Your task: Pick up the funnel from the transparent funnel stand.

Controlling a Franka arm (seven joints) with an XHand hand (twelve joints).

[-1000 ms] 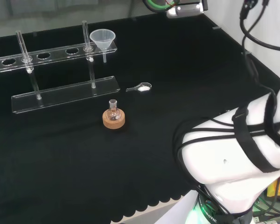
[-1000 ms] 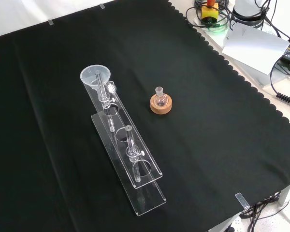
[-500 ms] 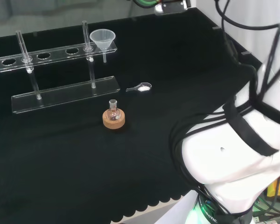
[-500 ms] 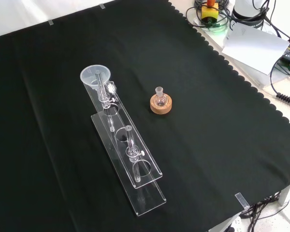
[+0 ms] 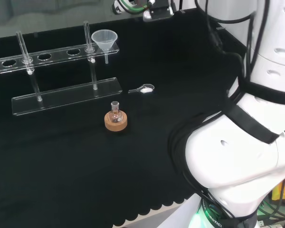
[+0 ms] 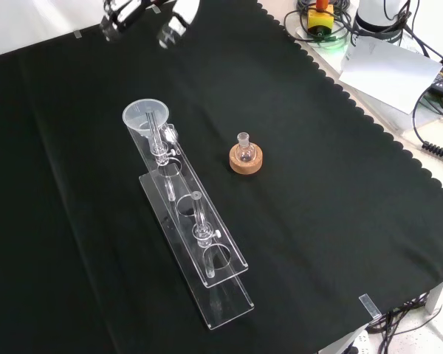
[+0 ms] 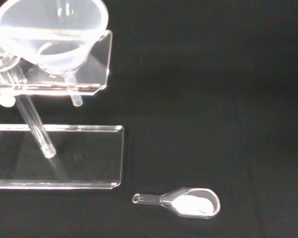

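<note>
The clear funnel [image 5: 105, 39] sits in the end hole of the transparent stand's upper rail [image 5: 47, 57]. In the front view the funnel [image 6: 145, 116] is at the far end of the stand [image 6: 207, 258], and the hand [image 6: 176, 23] hangs beyond it at the view's top edge. Its fingers are spread and relaxed and hold nothing, well apart from the funnel. From the wrist, the funnel [image 7: 52, 29] is close, resting in the rail above the stand's base plate [image 7: 64, 156].
A small round flask on a cork ring [image 5: 116, 118] stands in front of the stand. A clear scoop with white powder [image 5: 143, 89] lies on the cloth near the base plate's end [image 7: 188, 202]. The arm's white links [image 5: 242, 142] rise at the right.
The hand has come into the front view at the top. In the head view the arm's links have swung up and the wrist end has travelled left, toward the funnel. The ware has not moved.
</note>
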